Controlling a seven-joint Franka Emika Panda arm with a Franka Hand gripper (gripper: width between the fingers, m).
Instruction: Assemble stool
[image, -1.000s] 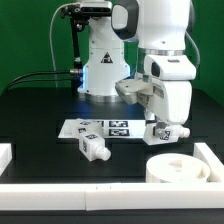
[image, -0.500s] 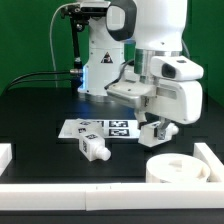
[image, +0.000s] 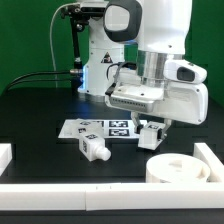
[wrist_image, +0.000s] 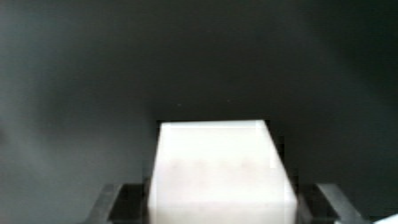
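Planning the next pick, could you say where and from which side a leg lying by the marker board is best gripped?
Likely from straight above, closing across the middle of the lying leg: it rests on its side, both long flanks free.

Three legs, gripped leg (image: 149, 133) between my gripper's (image: 153, 139) jaws, two loose legs (image: 92, 147) well apart from them, one round seat (image: 178, 168) near them, one marker board (image: 100, 127).
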